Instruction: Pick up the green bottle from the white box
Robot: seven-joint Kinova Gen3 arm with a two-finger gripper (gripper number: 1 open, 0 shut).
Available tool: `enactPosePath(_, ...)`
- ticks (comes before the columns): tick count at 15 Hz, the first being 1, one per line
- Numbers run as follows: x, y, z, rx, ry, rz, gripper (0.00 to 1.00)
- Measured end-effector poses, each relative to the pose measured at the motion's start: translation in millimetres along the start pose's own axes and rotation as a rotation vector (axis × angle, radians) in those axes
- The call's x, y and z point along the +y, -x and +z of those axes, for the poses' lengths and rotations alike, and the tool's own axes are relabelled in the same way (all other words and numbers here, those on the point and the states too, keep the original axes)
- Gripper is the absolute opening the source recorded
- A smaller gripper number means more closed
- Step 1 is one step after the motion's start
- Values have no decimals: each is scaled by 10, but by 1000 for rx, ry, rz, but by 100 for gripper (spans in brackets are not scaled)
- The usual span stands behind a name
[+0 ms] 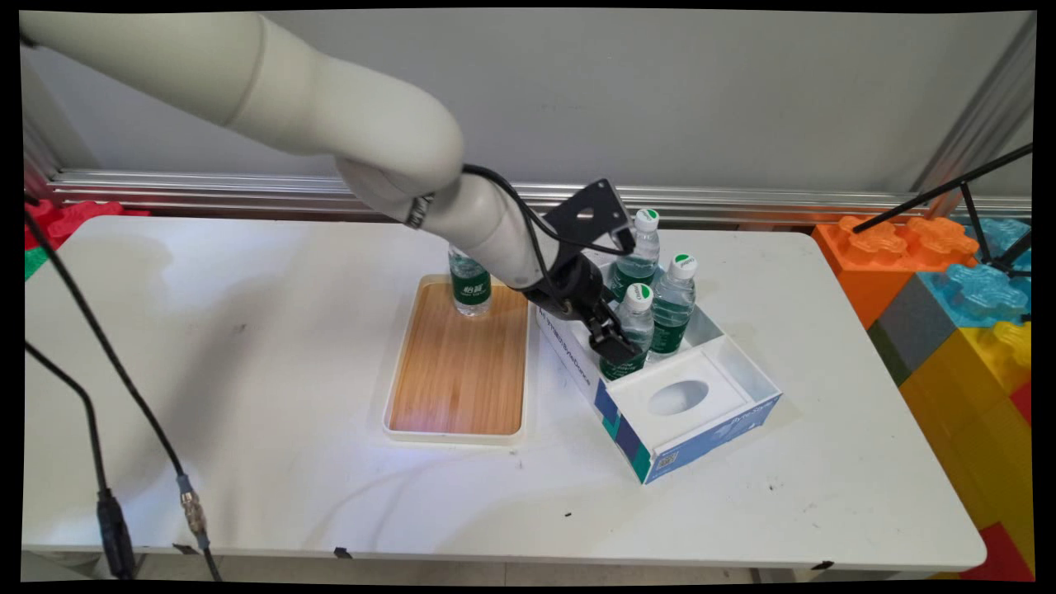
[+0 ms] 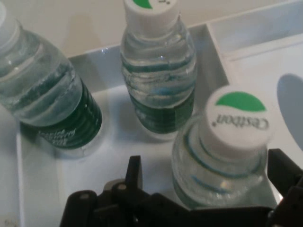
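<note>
Our gripper (image 1: 615, 342) sits low over the white box (image 1: 747, 375), at the near bottle (image 1: 634, 326) of the three standing in the box's rear compartment. In the hand view we see its fingers (image 2: 134, 172) spread apart, one on each side of that bottle (image 2: 226, 151), with the white-and-green cap between them; we cannot tell whether the pads touch the plastic. Two more bottles stand in the same compartment: one (image 1: 674, 304) just beside the near bottle and another (image 1: 640, 252) toward the back wall of the box. Next to the box, on its left, lies a wooden tray (image 1: 458, 371) with a fourth bottle (image 1: 470, 289) upright at its far end. From the upper left, we see the arm reach down across the tray's far corner, wrist tilted toward the box.
</note>
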Motion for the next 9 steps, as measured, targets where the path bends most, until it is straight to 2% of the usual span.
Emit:
enactPosePath(8,-9,7,305,15,8,-9,100)
enactPosePath(9,-11,10,319,18,9,-12,0)
